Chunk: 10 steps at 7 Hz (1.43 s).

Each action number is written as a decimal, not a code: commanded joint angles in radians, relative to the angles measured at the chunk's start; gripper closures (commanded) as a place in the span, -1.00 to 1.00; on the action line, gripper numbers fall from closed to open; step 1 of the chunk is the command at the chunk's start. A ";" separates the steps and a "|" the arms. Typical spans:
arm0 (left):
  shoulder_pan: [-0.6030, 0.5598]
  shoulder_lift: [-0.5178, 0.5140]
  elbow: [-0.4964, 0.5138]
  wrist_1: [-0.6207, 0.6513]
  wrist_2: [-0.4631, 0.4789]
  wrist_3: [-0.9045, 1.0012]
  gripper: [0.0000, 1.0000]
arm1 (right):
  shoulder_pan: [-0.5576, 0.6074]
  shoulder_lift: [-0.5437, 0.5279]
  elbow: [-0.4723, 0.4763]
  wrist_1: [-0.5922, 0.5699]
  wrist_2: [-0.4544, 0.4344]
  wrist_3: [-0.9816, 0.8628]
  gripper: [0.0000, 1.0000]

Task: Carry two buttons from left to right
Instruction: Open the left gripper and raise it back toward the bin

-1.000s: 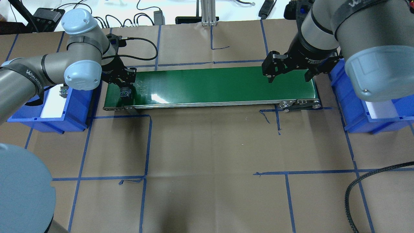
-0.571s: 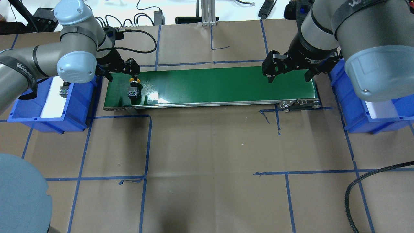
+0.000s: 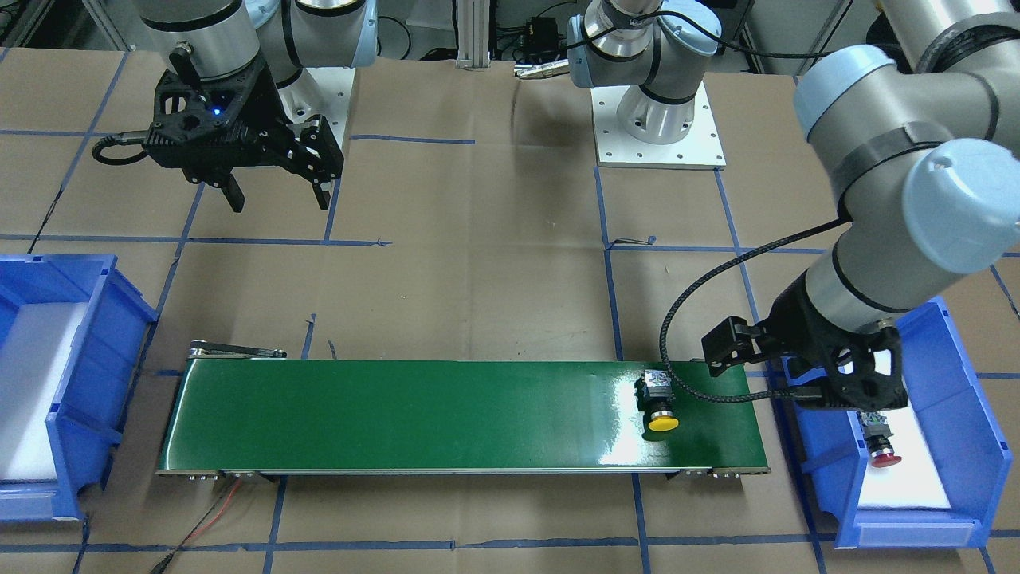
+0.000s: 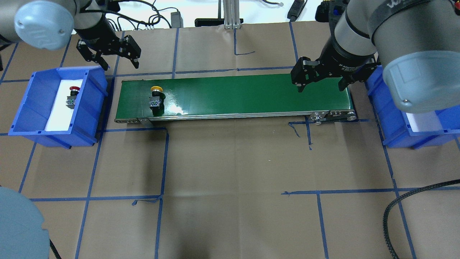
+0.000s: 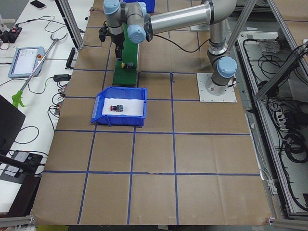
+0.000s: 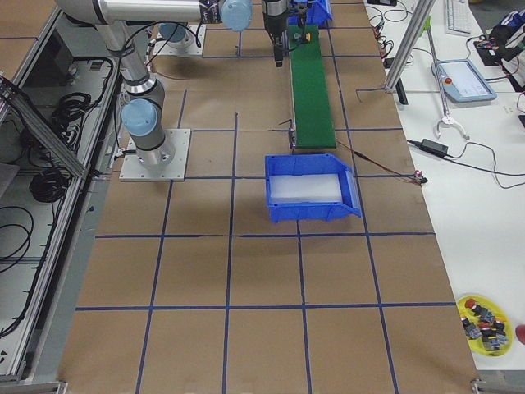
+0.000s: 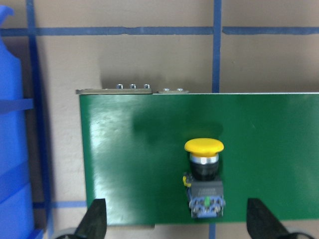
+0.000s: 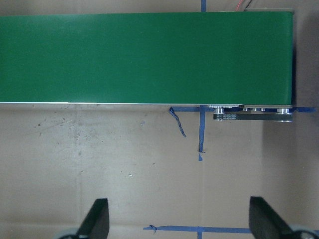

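the brown counter (image 4: 233,172), nearest to the robot, is crossed by blue tape lines. beyond it lies the long green conveyor belt (image 4: 244,91). the yellow button (image 4: 156,98) lies on its side on this belt, close to the left end. its yellow cap points away from the robot and its grey block points toward the robot. it is apart from both arms. the right fingers (image 8: 98,219) are raised near the right end of the belt, spread wide apart and holding nothing. the left blue bin (image 4: 90,104) stands just beside the left end of the belt. the red button (image 4: 72,96) lies inside this bin on the white lining, and its cap also points away from the robot. the right blue bin (image 4: 395,126) stands at the other end of the belt, partly hidden by the right arm. farthest in the overhead view, the left fingers (image 7: 96,221) hang raised near the left end of the belt. they are spread wide and empty.
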 commanded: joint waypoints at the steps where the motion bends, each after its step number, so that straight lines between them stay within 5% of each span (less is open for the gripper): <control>1: 0.009 -0.032 0.141 -0.120 0.003 0.009 -1.00 | 0.000 0.001 0.001 0.000 0.000 0.000 -1.00; 10: 0.354 -0.159 0.135 0.017 0.008 0.392 -0.99 | 0.000 0.001 0.001 0.002 0.002 0.000 -1.00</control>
